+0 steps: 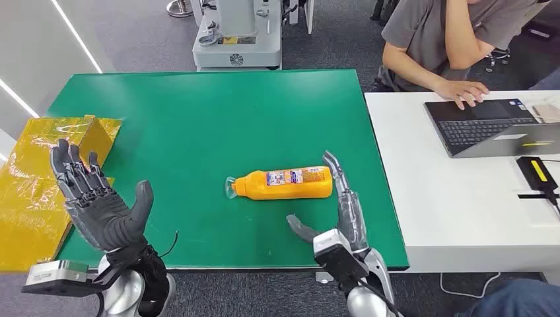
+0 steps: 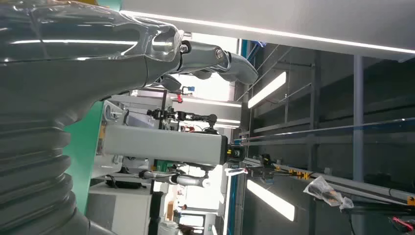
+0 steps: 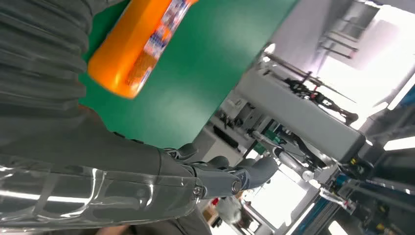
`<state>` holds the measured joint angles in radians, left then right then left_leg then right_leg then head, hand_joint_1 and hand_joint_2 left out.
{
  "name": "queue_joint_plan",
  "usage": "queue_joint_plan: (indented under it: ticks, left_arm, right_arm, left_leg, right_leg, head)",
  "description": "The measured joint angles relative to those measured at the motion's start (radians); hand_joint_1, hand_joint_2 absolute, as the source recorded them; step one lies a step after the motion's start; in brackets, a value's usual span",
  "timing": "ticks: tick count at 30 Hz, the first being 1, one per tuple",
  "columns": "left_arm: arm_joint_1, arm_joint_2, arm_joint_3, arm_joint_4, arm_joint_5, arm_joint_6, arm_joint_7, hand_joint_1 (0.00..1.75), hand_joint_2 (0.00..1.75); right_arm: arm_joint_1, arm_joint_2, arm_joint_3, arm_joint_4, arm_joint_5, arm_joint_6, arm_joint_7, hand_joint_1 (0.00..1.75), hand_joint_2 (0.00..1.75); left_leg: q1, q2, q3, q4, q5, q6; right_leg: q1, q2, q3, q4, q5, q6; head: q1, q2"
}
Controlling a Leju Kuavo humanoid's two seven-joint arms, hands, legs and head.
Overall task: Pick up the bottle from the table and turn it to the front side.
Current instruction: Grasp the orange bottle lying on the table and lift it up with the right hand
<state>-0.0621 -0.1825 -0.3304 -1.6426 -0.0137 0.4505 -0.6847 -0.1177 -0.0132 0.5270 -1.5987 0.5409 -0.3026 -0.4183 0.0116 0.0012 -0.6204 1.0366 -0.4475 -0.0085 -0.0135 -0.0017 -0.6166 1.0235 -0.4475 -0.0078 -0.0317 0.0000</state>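
An orange bottle (image 1: pixel 285 183) with a printed label and a clear cap lies on its side on the green table (image 1: pixel 198 119), cap toward my left. My right hand (image 1: pixel 337 211) stands open just right of the bottle's base, fingers stretched along its end, thumb spread out nearer the table's front edge. The bottle (image 3: pixel 137 46) appears close beside the hand in the right wrist view. My left hand (image 1: pixel 99 198) is raised open at the front left of the table, palm facing the bottle, fingers spread, holding nothing.
A box covered in shiny yellow wrap lies along the table's left edge. A white desk (image 1: pixel 455 198) abuts the right side, carrying a laptop (image 1: pixel 495 125) and a black device (image 1: pixel 538 173). A person (image 1: pixel 449 39) sits behind it, one hand on the laptop. A grey machine (image 1: pixel 238 33) stands beyond the table.
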Motion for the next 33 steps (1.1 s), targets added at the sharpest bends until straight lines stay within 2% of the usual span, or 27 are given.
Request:
queue_joint_plan:
  ticks: [2, 6, 8, 12, 15, 18, 22, 24, 29, 33]
  left_arm:
    - [0.001, 0.000, 0.000, -0.003, -0.001, -0.001, 0.000, 0.00, 1.75]
    - [-0.001, 0.003, 0.000, -0.008, 0.002, -0.020, 0.000, 0.00, 1.75]
    - [-0.005, 0.003, 0.000, -0.007, 0.003, -0.044, 0.000, 0.00, 1.75]
    - [-0.027, 0.003, 0.000, -0.002, 0.000, -0.095, 0.000, 0.00, 1.75]
    - [-0.037, 0.003, 0.000, 0.000, -0.001, -0.105, 0.000, 0.00, 1.75]
    - [-0.049, 0.004, 0.000, 0.005, 0.002, -0.106, 0.000, 0.00, 1.75]
    - [-0.066, 0.004, -0.005, 0.015, 0.011, -0.107, 0.000, 0.00, 1.75]
    - [-0.074, 0.005, -0.011, 0.020, 0.014, -0.108, 0.000, 0.00, 1.75]
    - [-0.084, 0.005, -0.019, 0.030, 0.016, -0.108, 0.000, 0.00, 1.75]
    - [-0.090, 0.006, -0.030, 0.033, 0.017, -0.105, 0.000, 0.00, 1.75]
  right_arm:
    - [-0.029, -0.014, -0.002, 0.011, 0.028, 0.030, 0.026, 0.00, 1.75]
    - [-0.179, -0.072, -0.016, 0.091, 0.091, 0.164, 0.072, 0.00, 1.75]
    - [-0.255, -0.099, -0.022, 0.136, 0.108, 0.218, 0.054, 0.00, 1.75]
    - [-0.388, -0.177, -0.003, 0.230, 0.119, 0.392, 0.003, 0.00, 1.75]
    - [-0.469, -0.227, 0.023, 0.296, 0.098, 0.499, -0.026, 0.00, 1.75]
    - [-0.565, -0.254, 0.061, 0.380, 0.049, 0.622, -0.037, 0.00, 1.75]
    - [-0.702, -0.261, 0.126, 0.518, -0.103, 0.813, -0.015, 0.00, 1.75]
    - [-0.752, -0.260, 0.157, 0.583, -0.157, 0.871, -0.006, 0.00, 1.75]
    - [-0.821, -0.247, 0.221, 0.704, -0.221, 0.901, 0.000, 0.00, 1.75]
    - [-0.857, -0.215, 0.281, 0.827, -0.273, 0.915, -0.003, 0.00, 1.75]
  left_leg:
    - [0.000, 0.000, 0.000, 0.000, 0.000, 0.000]
    - [0.000, 0.000, 0.000, 0.000, 0.002, 0.001]
    - [0.000, 0.000, 0.000, 0.001, 0.003, 0.002]
    - [0.000, 0.000, 0.000, 0.001, 0.003, 0.002]
    - [0.000, 0.000, -0.001, 0.001, 0.003, 0.002]
    - [0.000, 0.000, 0.000, 0.001, 0.003, 0.002]
    - [0.000, 0.000, 0.000, 0.001, 0.003, 0.002]
    - [0.000, 0.000, 0.000, 0.001, 0.003, 0.002]
    - [0.000, -0.001, -0.001, 0.001, 0.003, 0.002]
    - [0.000, 0.000, -0.001, 0.001, 0.003, 0.002]
  right_leg:
    - [0.000, 0.000, 0.000, 0.000, 0.000, 0.000]
    - [0.000, 0.000, 0.000, 0.000, 0.002, 0.000]
    - [0.000, 0.000, 0.000, 0.000, 0.002, 0.001]
    - [0.000, -0.001, 0.000, 0.000, 0.003, 0.001]
    - [0.000, -0.001, 0.000, 0.000, 0.003, 0.001]
    - [0.000, 0.001, 0.000, 0.000, 0.004, 0.001]
    - [0.000, 0.001, 0.000, 0.000, 0.004, 0.001]
    - [0.000, 0.000, 0.000, 0.000, 0.004, 0.001]
    - [0.000, 0.000, 0.000, 0.000, 0.004, 0.001]
    - [0.000, 0.000, 0.000, 0.000, 0.004, 0.001]
  head:
    - [0.000, 0.000]
    - [0.000, 0.000]
    - [0.000, 0.000]
    - [0.000, 0.000]
    - [0.000, 0.000]
    - [0.000, 0.000]
    - [0.000, 0.000]
    - [0.000, 0.000]
    - [0.000, 0.000]
    - [0.000, 0.000]
